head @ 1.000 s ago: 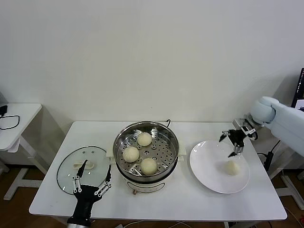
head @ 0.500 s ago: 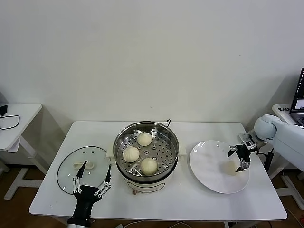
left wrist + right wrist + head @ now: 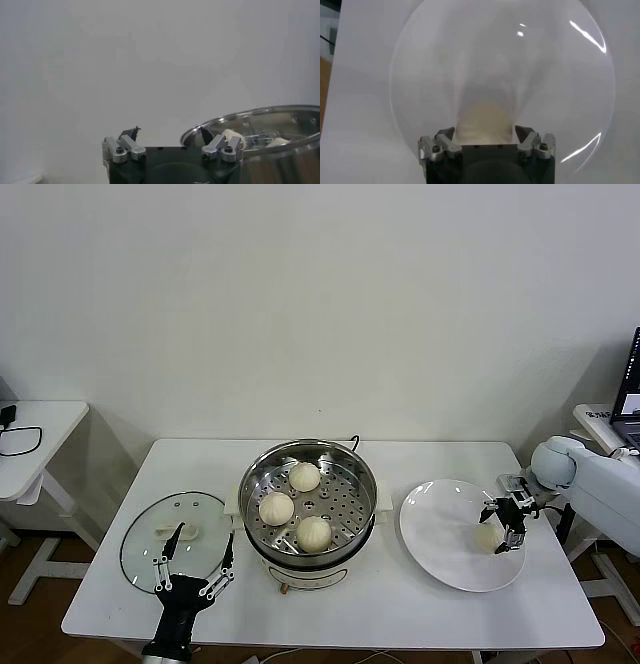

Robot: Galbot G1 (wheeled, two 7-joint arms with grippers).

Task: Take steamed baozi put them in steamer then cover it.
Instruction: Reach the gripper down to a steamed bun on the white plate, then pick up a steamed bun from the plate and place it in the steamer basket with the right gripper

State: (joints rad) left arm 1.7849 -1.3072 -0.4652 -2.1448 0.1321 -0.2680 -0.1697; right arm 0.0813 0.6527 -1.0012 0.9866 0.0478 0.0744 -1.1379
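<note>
Head view: three steamed baozi (image 3: 304, 477) already sit on the perforated tray inside the steamer (image 3: 255, 484), spread around its middle and apart from one another. The fourth bun (image 3: 487, 536) is the one I am working on; it lies on the white plate (image 3: 440, 524), toward the plate's right side. My right gripper (image 3: 502, 525) is down at it, with the bun between my fingers. In the right wrist view the bun (image 3: 485, 122) fills the gap between my two fingers (image 3: 445, 137), which stand at either flank, still wide open around it. They are not pressing it firmly yet, and the bun is not lifted off the plate.

The cover (image 3: 145, 529) lies flat on the table (image 3: 400, 614) left of the steamer, handle up. My left gripper (image 3: 192, 571) hangs just at its near edge with fingers spread wide and nothing in them.

By my reckoning the task is past halfway: three buns in, one to lift and carry across, then the cover to be set on the steamer.
</note>
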